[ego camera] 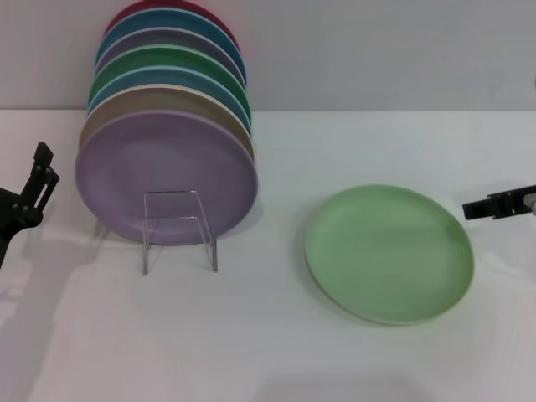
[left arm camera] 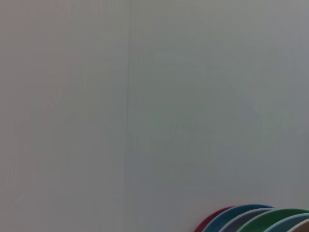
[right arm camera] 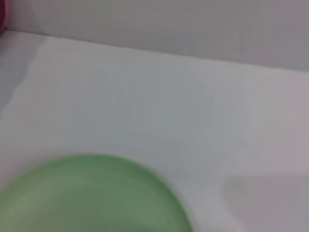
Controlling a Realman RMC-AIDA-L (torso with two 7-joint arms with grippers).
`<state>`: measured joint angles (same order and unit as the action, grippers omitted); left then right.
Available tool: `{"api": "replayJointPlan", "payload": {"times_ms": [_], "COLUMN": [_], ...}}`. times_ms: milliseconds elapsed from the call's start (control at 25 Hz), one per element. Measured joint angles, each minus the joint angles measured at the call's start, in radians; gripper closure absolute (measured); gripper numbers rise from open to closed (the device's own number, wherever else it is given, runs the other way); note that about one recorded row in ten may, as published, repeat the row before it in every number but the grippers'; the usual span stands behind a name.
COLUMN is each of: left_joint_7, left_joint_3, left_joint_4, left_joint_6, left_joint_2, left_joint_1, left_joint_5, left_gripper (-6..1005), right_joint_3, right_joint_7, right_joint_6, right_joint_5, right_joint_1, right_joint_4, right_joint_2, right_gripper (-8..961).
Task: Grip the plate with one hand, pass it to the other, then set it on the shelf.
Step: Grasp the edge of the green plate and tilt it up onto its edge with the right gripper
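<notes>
The pale mint-green plate (ego camera: 389, 253) lies flat on the white table at centre right; it also shows in the right wrist view (right arm camera: 91, 195). My right gripper (ego camera: 481, 208) is at the right edge, just beyond the plate's far right rim and apart from it. My left gripper (ego camera: 38, 180) is at the left edge, beside the row of plates, holding nothing. The metal wire shelf (ego camera: 178, 228) stands at centre left with its front bars bare.
Several plates stand on edge in a row on the shelf, the lilac one (ego camera: 166, 176) in front, then tan, blue, green, purple, blue and red; their tops show in the left wrist view (left arm camera: 260, 220). A grey wall (ego camera: 377, 50) runs behind the table.
</notes>
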<state>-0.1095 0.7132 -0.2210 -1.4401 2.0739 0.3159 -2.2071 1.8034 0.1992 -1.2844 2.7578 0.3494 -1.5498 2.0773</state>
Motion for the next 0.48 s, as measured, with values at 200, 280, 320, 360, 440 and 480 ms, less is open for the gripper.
{"api": "replayJointPlan", "payload": {"times_ms": [200, 280, 320, 360, 440, 480], "left_joint_7": [0.004, 0.005, 0.005, 0.005, 0.006, 0.006], "left_joint_3": [0.0, 0.0, 0.0, 0.0, 0.0, 0.0], "left_joint_4": [-0.003, -0.005, -0.005, -0.006, -0.009, -0.009], "left_joint_6": [-0.001, -0.002, -0.002, -0.002, -0.002, -0.002], "left_joint_2": [0.0, 0.0, 0.0, 0.0, 0.0, 0.0], "left_joint_1": [0.001, 0.002, 0.002, 0.002, 0.001, 0.001], "left_joint_5": [0.0, 0.0, 0.0, -0.001, 0.0, 0.0], "left_gripper": [171, 171, 171, 171, 171, 171], "right_joint_3": [0.023, 0.025, 0.025, 0.025, 0.025, 0.026], "right_joint_7": [-0.02, -0.023, -0.023, -0.023, -0.023, -0.023], "right_joint_6": [-0.015, -0.009, -0.006, -0.001, 0.012, 0.021], "right_joint_5": [-0.003, -0.003, -0.004, -0.004, -0.004, -0.004], "right_joint_1": [0.03, 0.041, 0.047, 0.055, 0.069, 0.074], "right_joint_4": [0.07, 0.097, 0.111, 0.129, 0.16, 0.174], "right_joint_2": [0.001, 0.001, 0.001, 0.001, 0.001, 0.001], "right_gripper": [236, 237, 237, 237, 243, 246]}}
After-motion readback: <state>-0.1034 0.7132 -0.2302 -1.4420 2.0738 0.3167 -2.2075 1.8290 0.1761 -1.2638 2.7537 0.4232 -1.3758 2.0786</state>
